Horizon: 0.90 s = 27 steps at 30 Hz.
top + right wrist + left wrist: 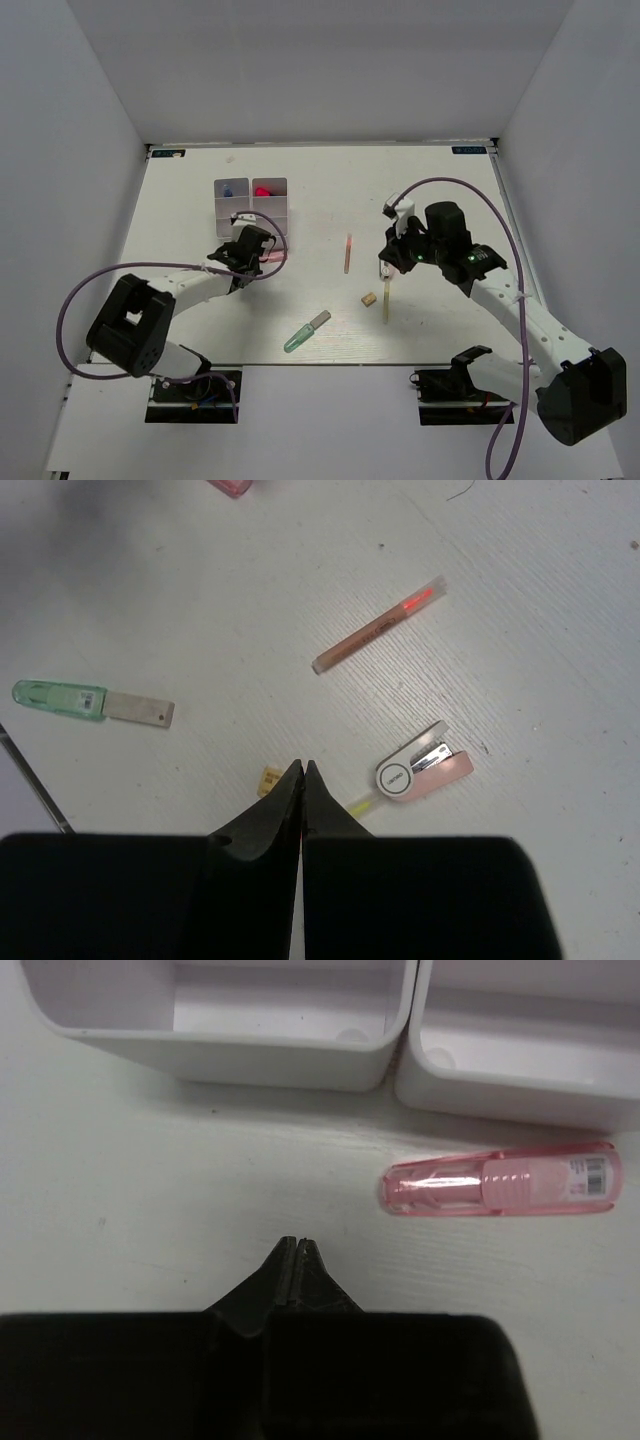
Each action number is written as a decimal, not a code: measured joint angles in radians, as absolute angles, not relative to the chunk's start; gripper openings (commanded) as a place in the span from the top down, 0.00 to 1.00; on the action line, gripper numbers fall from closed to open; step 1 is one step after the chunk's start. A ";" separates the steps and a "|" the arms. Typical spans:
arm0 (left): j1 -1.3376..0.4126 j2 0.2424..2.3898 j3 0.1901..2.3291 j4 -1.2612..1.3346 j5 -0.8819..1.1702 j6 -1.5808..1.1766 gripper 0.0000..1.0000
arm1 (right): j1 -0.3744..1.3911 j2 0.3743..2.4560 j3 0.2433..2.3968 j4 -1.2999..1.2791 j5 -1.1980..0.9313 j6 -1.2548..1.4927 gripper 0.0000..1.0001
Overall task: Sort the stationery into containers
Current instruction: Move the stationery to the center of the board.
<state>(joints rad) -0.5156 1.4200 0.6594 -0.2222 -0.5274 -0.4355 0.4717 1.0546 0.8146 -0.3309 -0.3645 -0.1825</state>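
Two white trays (250,205) stand side by side at the back left; one far compartment holds a blue marker (228,188), the other a red one (263,191). My left gripper (247,247) is shut and empty just in front of them, with its tips (298,1243) on the table short of the tray walls (290,1055). A pink tube (500,1182) lies to its right (272,258). My right gripper (390,262) is shut and empty (302,767) over a tan eraser (268,778) and a yellow-wooden pencil (360,805).
An orange pencil (347,253) lies mid-table and also shows in the right wrist view (378,626). A pale green marker (305,332) lies near the front (90,701). A small pink-white stapler-like item (425,773) lies right of my right fingertips. The eraser (369,298) sits beside the pencil (386,303).
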 measured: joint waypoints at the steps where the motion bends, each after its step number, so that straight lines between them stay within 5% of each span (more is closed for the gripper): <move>1: -0.516 1.438 0.659 -0.203 -0.534 -0.427 1.00 | 0.470 1.055 0.814 -0.331 -0.368 -0.183 1.00; 27: -0.545 1.632 0.657 0.146 -0.563 -0.421 1.00 | 0.426 1.054 0.802 -0.311 -0.408 -0.165 1.00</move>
